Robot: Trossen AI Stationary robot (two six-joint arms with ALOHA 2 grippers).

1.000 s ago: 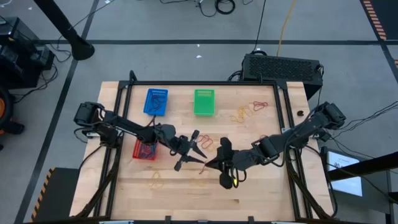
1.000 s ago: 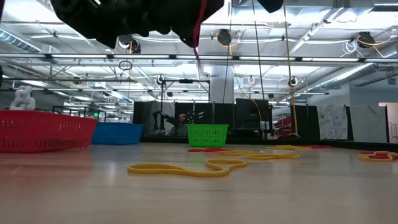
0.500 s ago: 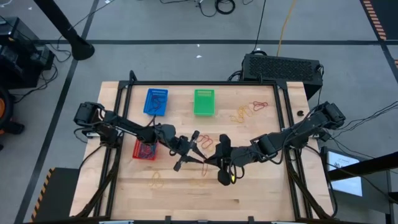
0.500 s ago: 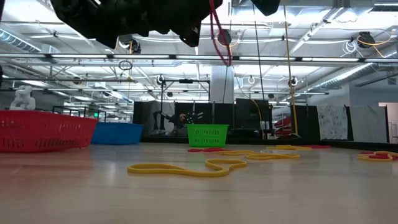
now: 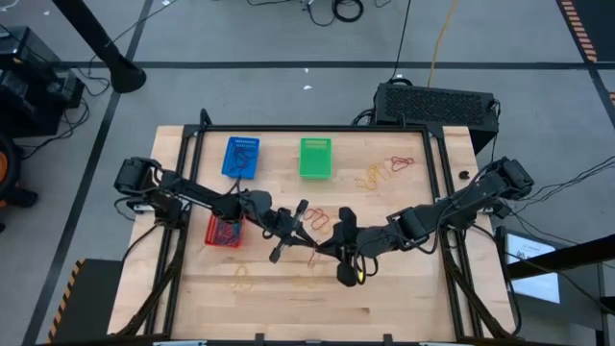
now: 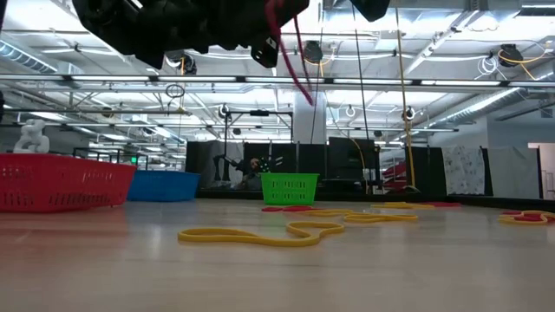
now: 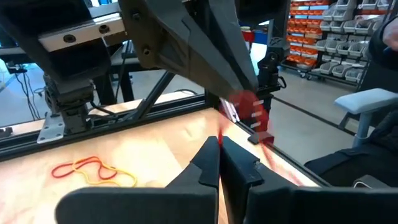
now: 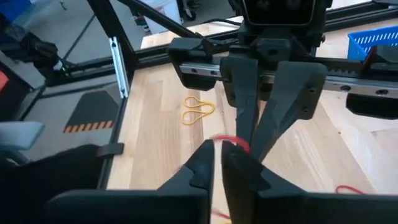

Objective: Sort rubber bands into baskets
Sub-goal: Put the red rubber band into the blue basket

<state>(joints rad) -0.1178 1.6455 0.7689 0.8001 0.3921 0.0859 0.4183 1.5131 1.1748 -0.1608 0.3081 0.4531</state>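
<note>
High view: left gripper [image 5: 309, 234] and right gripper [image 5: 328, 252] both pinch one red band [image 5: 313, 245] mid-table. Handover step, I judge; next, one releases and the other carries to a basket [image 5: 224, 232].

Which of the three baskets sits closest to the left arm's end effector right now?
The red basket, just beside the left end effector; the blue basket and green basket stand along the table's far side.

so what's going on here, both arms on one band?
Looks like it. The left gripper and right gripper meet mid-table, both pinched on a red rubber band held up off the wood; in the low view it dangles below the grippers. The red basket sits just beside the left arm, the blue basket and green basket at the far side. Yellow bands and more red ones lie loose on the table.
</note>
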